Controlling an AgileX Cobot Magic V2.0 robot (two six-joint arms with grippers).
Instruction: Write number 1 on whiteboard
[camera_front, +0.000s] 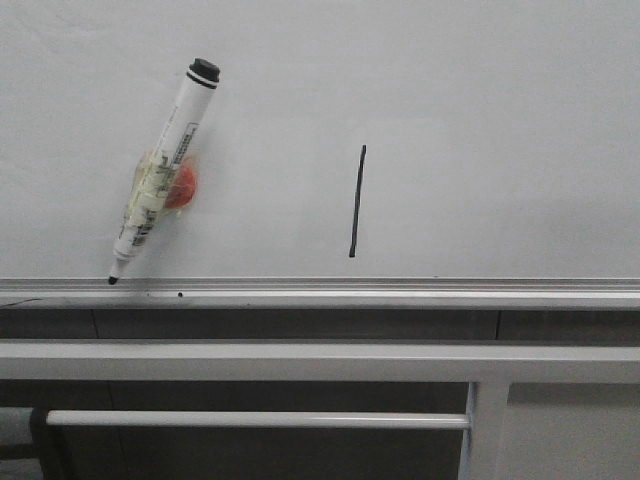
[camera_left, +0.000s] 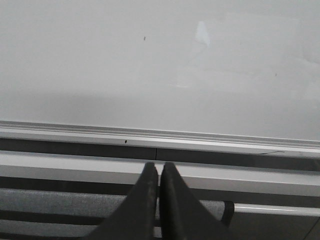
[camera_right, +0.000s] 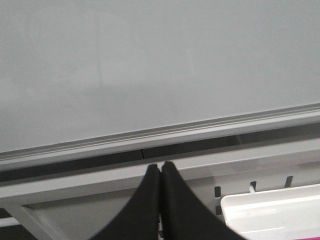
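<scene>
The whiteboard fills the front view, with its silver ledge below. The number 1 is a thin black slanted stroke near the board's middle. A white marker pen with a black cap leans against the board at the left, tip down on the ledge, with tape and a red patch on its barrel. No gripper shows in the front view. My left gripper is shut and empty, below the ledge. My right gripper is shut and empty, below the ledge.
White metal frame bars run below the ledge, with a vertical post at the right. A white plastic tray sits low beside my right gripper. A small black dot marks the ledge.
</scene>
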